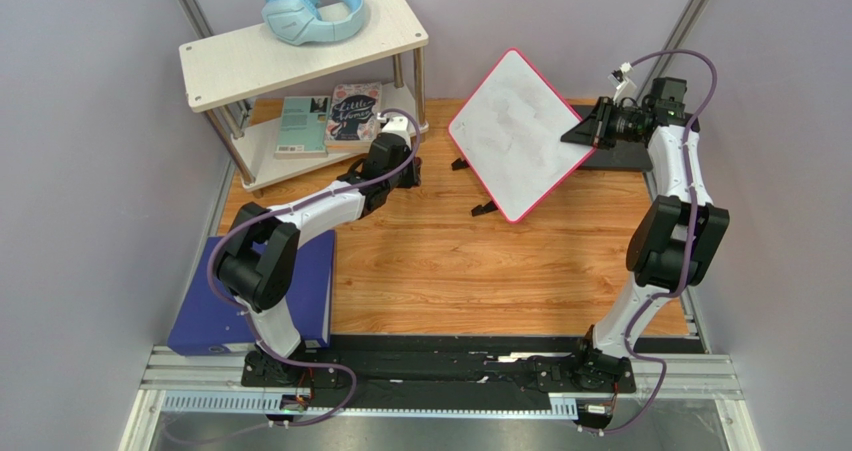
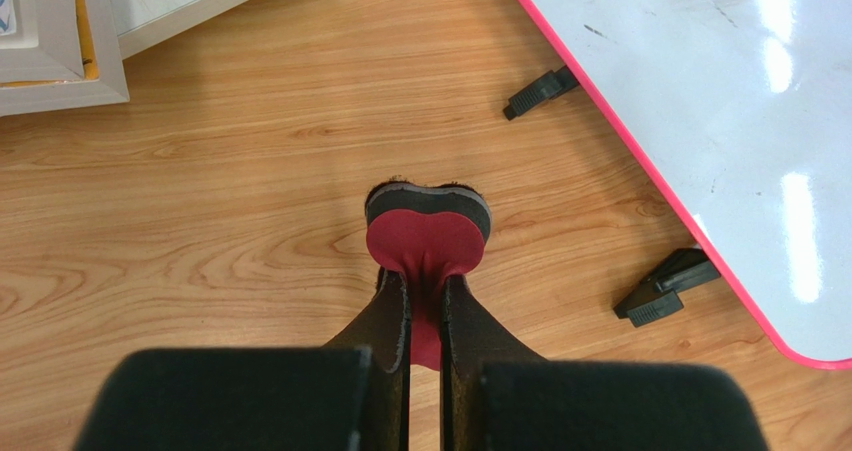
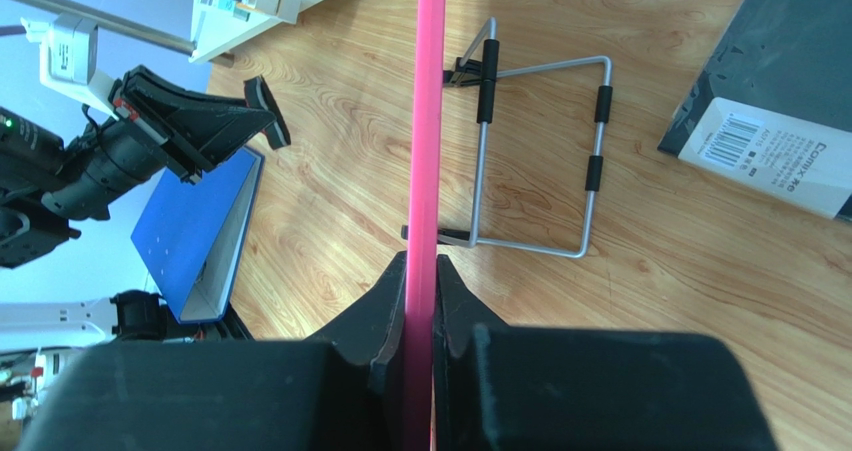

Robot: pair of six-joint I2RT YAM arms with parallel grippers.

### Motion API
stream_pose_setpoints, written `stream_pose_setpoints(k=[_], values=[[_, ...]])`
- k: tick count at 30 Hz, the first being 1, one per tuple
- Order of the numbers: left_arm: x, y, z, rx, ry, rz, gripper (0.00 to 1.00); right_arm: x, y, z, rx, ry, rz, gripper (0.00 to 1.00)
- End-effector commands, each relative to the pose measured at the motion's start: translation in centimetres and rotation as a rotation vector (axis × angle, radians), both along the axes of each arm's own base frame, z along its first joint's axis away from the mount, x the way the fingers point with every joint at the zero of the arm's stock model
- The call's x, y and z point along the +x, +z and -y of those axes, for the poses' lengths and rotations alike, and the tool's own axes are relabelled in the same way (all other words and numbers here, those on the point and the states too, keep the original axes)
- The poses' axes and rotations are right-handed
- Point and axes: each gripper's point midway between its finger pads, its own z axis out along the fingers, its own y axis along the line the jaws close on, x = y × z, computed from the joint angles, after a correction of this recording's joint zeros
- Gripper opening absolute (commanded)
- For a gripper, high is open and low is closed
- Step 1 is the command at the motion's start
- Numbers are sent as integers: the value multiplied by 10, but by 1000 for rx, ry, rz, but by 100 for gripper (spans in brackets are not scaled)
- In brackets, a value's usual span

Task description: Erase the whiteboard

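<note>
Whiteboard position: the whiteboard [image 1: 512,131] sits at the far middle-right of the wooden table [image 1: 470,261], turned corner-on like a diamond, between the two grippers.
Right gripper: the right gripper [image 3: 420,274] is clamped on the board's pink rim at its right-hand edge, one finger on each side of the rim.
Left gripper: the left gripper [image 2: 425,289] is pinched on a small eraser [image 2: 428,233] with a red face and a dark pad. It is held well above the bare wood, left of the board and not touching it.
Board relative to left gripper: the board's near-left edge runs diagonally to the right of the eraser, and two black feet [image 2: 664,287] stick out from under that edge.
Board surface: glossy white. The top view shows faint grey smears, and the left wrist view shows a few tiny dark specks.
Only in the right wrist view: the board appears edge-on as a thin pink line. A wire easel stand [image 3: 540,151] with black sleeves lies on the table beside it, and a black box with a barcode label [image 3: 770,136] is to the right.
In the top view: a two-tier shelf [image 1: 300,51] stands at the far left, with light blue headphones [image 1: 310,11] on top and books [image 1: 330,119] on the lower tier.
Near left: a blue binder [image 1: 205,316] lies by the left arm's base.
</note>
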Motion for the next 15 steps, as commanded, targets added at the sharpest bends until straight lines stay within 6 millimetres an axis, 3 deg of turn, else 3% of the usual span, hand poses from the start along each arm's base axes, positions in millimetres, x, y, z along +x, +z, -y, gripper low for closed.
stream_pose_setpoints(k=[1,8,15], values=[[1,4,4,12,-22,32,0,8,51,5,-46,-24,205,0],[-1,2,3,17,-23,29,0,-3,38,4,-68,-45,136,0],[-1,1,3,23,-21,30,0,-26,23,-10,-96,1,105,0]])
